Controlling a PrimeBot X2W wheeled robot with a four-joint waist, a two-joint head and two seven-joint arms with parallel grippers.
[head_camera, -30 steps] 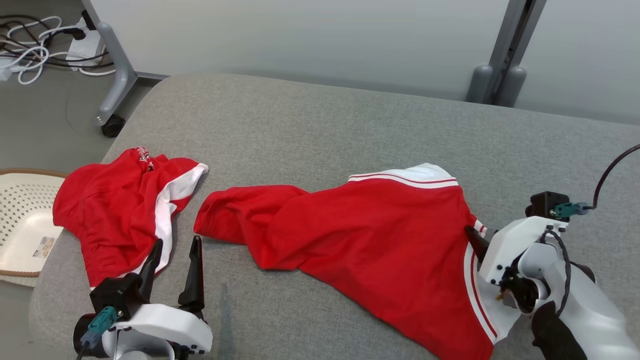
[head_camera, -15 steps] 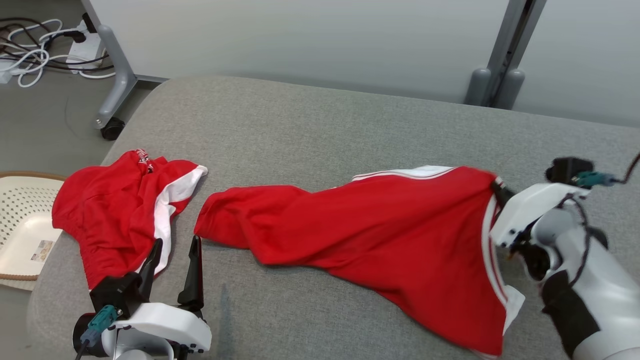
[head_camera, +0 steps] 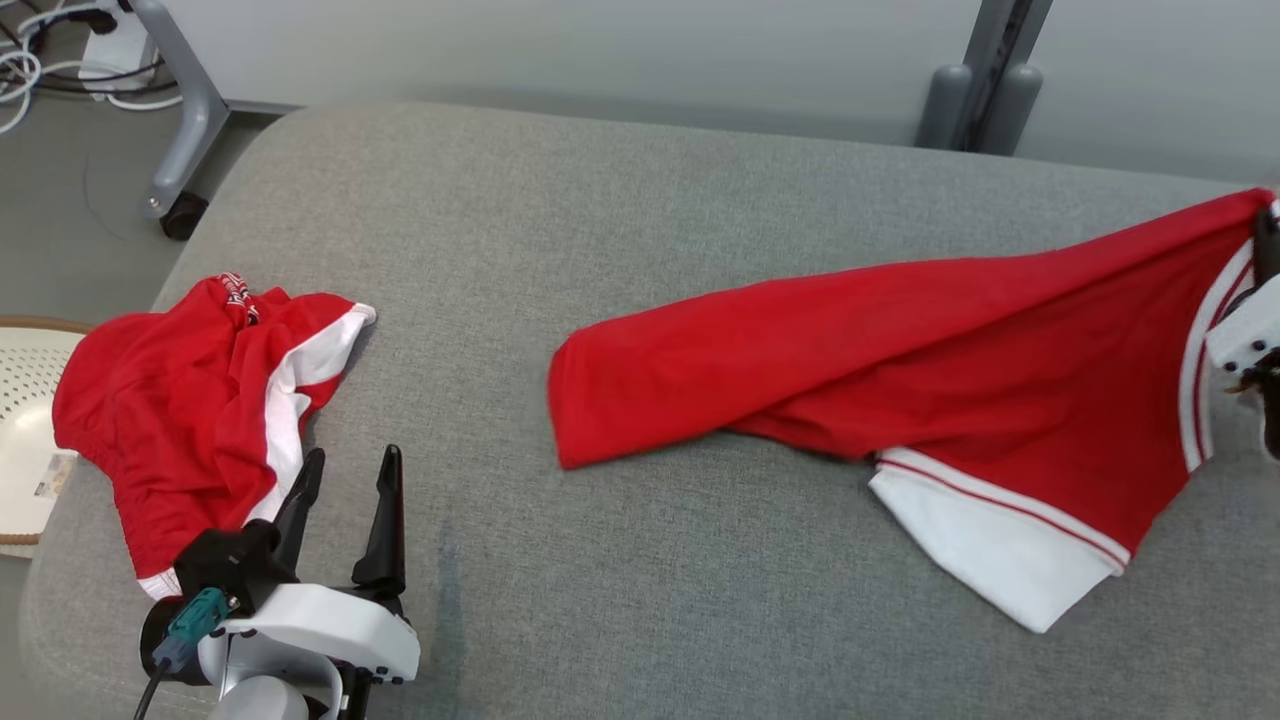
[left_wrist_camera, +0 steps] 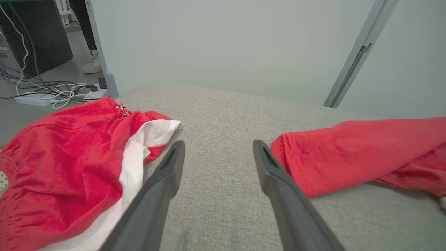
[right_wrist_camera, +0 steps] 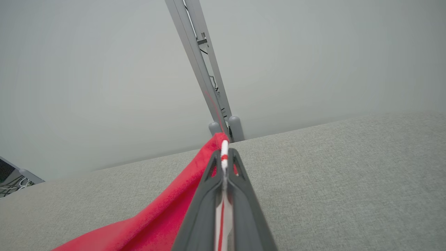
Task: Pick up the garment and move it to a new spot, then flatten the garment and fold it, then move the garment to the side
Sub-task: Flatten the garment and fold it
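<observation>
**Right gripper holds a red garment by its striped edge**

A grey padded surface (head_camera: 600,230) spreads across the scene in front of a pale wall. A red garment (head_camera: 900,370) with white and red striped trim stretches over the right half of the surface. Its right edge is raised off the surface at the far right. There the right gripper (right_wrist_camera: 224,157) has its 2 dark fingers pressed together on the trim, and the right wrist view shows the striped band pinched between them. From that grip the cloth slopes down toward the left, and its left end lies on the surface near the middle. A white-banded corner of it rests on the surface at the near right.

The left gripper (head_camera: 352,455) sits at the near left, low over the surface. Its 2 fingers are spread apart with only bare fabric surface between them.

A second red garment (head_camera: 170,420), crumpled and with a white panel, lies just to the left of that gripper. Whether they touch cannot be told.

A cream perforated basket (head_camera: 20,400) sits beyond the surface's left edge. A metal post (head_camera: 985,60) stands at the far right, and cables (head_camera: 15,65) lie on the floor at the far left.
</observation>
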